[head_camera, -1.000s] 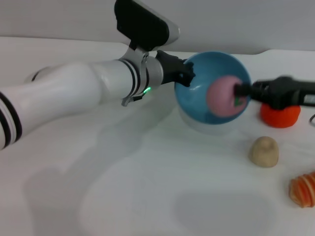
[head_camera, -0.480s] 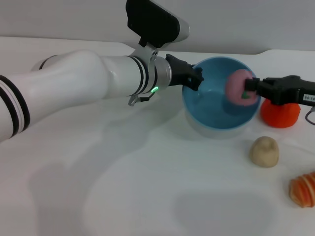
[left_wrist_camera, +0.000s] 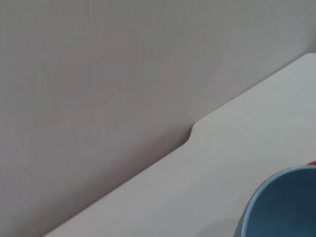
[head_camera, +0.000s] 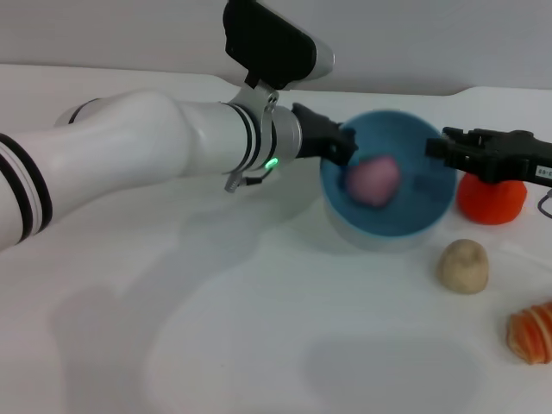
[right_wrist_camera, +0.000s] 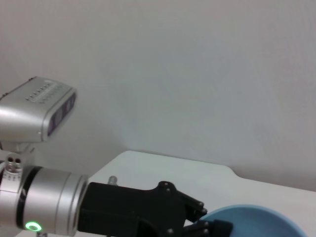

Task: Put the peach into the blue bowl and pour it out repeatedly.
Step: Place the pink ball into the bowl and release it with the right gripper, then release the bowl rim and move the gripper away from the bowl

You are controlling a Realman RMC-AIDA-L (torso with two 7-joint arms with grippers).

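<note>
The blue bowl [head_camera: 388, 185] served as the landmark: it sat tipped with its mouth turned toward the camera, just above the white surface [head_camera: 259, 328], and a pale shadow lay beneath it. The left end effector [head_camera: 338, 145] was clamped on the bowl's rim at the side nearest the left arm, its dark fingers closed over the edge. The peach [head_camera: 373, 179] was inside the bowl, slightly blurred, toward the side held by the left end effector and clear of any fingers. The right end effector [head_camera: 440, 148] stood at the bowl's opposite rim, holding nothing; its fingers appeared parted, the tips just at the edge of the bowl.

Beyond the bowl on the right arm's side lay an orange-red fruit [head_camera: 492, 200], partly hidden behind the right end effector. A beige lump [head_camera: 463, 266] rested on the surface in front of that fruit, near the bowl's lower edge, and an orange striped item [head_camera: 532, 332] lay farther out at the picture's border.

In the left wrist view only a curve of the bowl's rim [left_wrist_camera: 281, 202] showed against the surface. The right wrist view showed the left end effector [right_wrist_camera: 197, 224] gripping the bowl's rim [right_wrist_camera: 256, 219].
</note>
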